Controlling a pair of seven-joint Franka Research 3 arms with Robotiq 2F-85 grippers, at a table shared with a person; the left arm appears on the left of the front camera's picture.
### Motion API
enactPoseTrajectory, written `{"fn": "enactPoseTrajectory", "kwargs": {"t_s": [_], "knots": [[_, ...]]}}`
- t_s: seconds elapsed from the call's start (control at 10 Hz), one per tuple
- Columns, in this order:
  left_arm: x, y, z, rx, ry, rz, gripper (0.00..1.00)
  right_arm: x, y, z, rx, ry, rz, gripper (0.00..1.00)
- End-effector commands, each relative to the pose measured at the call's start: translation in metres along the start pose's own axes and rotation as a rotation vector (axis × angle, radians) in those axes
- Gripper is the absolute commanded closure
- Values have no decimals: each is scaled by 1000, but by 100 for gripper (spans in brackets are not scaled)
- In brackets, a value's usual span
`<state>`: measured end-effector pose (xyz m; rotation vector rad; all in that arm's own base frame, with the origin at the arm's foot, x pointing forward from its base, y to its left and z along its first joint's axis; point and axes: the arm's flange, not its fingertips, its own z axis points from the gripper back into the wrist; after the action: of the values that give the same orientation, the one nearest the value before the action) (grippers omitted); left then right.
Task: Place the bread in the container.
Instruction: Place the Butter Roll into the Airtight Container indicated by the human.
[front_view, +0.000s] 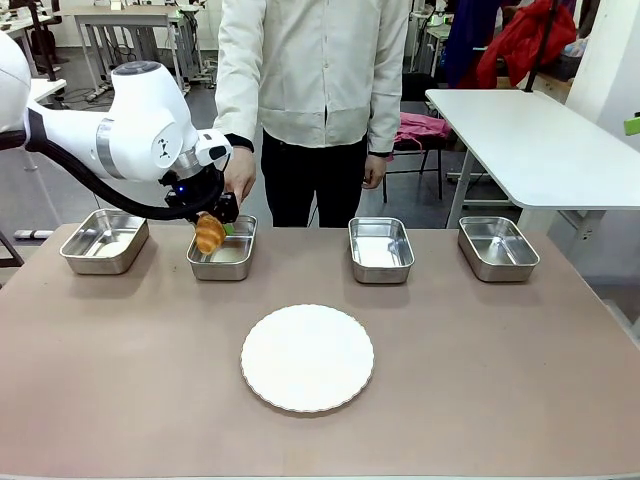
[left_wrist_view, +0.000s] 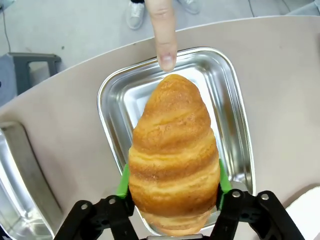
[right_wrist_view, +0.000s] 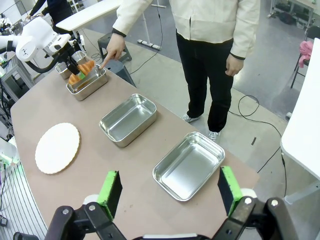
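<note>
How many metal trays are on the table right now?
4, in a row along the table's far side: far-left tray, the container under the bread held by the left gripper, centre-right tray, far-right tray. None looks hidden.

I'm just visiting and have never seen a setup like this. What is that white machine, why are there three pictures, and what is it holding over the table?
The white machine is a robot arm; its left gripper, a two-fingered clamp with green pads, is shut on the bread, a croissant. The front picture looks across the table at a person standing opposite. The other two come from cameras on each arm's wrist. The left wrist camera shows the croissant held just above the container, a steel tray, with the person's finger pointing at its far rim. The right wrist camera shows the right gripper open, hovering above the table. On the table stand four steel trays in a row and a round white plate.
</note>
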<state>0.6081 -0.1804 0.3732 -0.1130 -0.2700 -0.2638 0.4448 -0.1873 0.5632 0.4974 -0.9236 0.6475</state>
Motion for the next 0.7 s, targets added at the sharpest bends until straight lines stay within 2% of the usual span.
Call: {"fn": "enactPoseTrajectory", "kwargs": {"t_s": [0.0, 0.5, 0.6], "knots": [[0, 3, 5, -32, 12, -6, 0, 1, 1, 1, 6, -9, 4, 0], [0, 0, 14, -40, 43, 14, 0, 1, 1, 1, 6, -9, 4, 0], [-1, -1, 1, -11, 14, 13, 0, 1, 1, 1, 6, -9, 4, 0]]}}
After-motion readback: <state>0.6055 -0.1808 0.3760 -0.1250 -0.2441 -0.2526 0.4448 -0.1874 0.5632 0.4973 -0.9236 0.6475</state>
